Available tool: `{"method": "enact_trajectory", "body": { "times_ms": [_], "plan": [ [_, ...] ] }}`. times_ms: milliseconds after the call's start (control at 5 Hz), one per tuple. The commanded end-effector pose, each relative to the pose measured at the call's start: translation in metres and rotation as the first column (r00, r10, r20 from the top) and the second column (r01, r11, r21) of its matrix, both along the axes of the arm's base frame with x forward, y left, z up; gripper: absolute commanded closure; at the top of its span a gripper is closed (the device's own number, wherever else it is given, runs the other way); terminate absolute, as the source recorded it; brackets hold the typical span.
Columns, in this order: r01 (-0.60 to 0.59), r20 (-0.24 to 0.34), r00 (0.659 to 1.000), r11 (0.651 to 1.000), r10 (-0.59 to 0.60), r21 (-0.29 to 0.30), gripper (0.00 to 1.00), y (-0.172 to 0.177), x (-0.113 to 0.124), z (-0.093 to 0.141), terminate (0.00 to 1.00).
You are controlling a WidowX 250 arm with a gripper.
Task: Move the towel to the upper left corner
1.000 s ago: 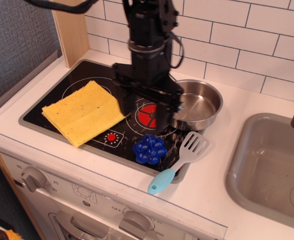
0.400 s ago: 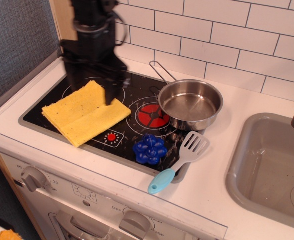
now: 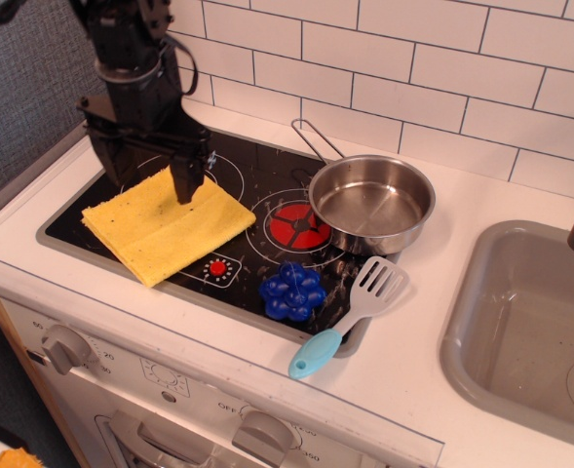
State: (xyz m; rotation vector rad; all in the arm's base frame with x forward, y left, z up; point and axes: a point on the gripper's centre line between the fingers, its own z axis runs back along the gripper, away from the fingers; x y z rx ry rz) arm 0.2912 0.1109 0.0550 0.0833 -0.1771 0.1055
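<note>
White tiles back a toy kitchen tabletop (image 3: 481, 244) with a black cooktop (image 3: 267, 171) on the left and a grey sink (image 3: 520, 322) on the right. Over the last second the tool (image 3: 153, 177) has swung from above the red burner (image 3: 293, 224), beside the steel pan (image 3: 372, 203), across to the left, and it now hangs over the far edge of the yellow towel (image 3: 165, 222). Its two fingers stand apart and point down, with nothing between them. The towel has not shifted: it lies flat on the front left part of the cooktop, covering most of the ring there. By my reading, the approach is done and the grasp comes next, then a push or carry toward the upper left corner (image 3: 155, 132). A blue toy (image 3: 291, 291) and a spatula (image 3: 350, 314) lie well clear.
</note>
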Motion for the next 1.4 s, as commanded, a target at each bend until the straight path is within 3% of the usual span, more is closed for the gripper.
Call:
{"method": "enact_trajectory", "body": {
  "times_ms": [0,400,600,1000,1200],
  "plan": [
    [0.007,-0.044,0.999,1.000,-0.007,-0.013,0.00,0.006,0.004,-0.023,0.00],
    [0.036,-0.156,0.987,0.999,-0.038,-0.017,0.00,-0.005,0.001,-0.065,0.00],
    [0.000,-0.166,0.986,1.000,0.000,-0.003,0.00,0.004,0.012,-0.071,0.00],
    [-0.105,-0.089,0.991,0.994,0.104,-0.006,0.00,0.034,0.058,-0.055,0.00],
    [-0.144,-0.074,0.987,0.990,0.143,-0.006,0.00,0.043,0.066,-0.051,0.00]
  ]
}}
